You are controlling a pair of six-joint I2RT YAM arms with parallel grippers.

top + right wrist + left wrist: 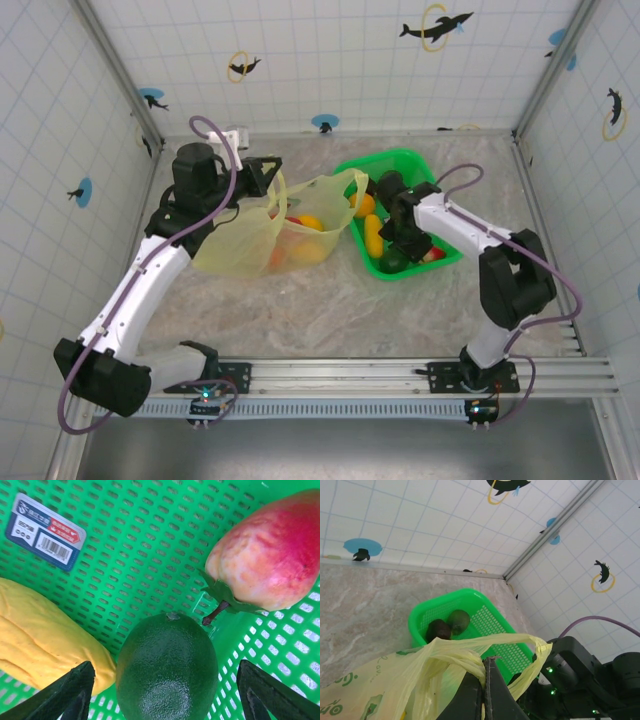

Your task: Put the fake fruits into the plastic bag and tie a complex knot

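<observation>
Marble table [330,310] sitting between tiled walls. Thin, floppy bag [240,245] lying left of basket [440,262], holding some fruits [305,240]; left gripper [485,661] clamping its handle. Right gripper [166,672] hovering, fingers spread, straddling lime [167,645]: probably light, rigid, slippery, so best pinching across its middle.
</observation>
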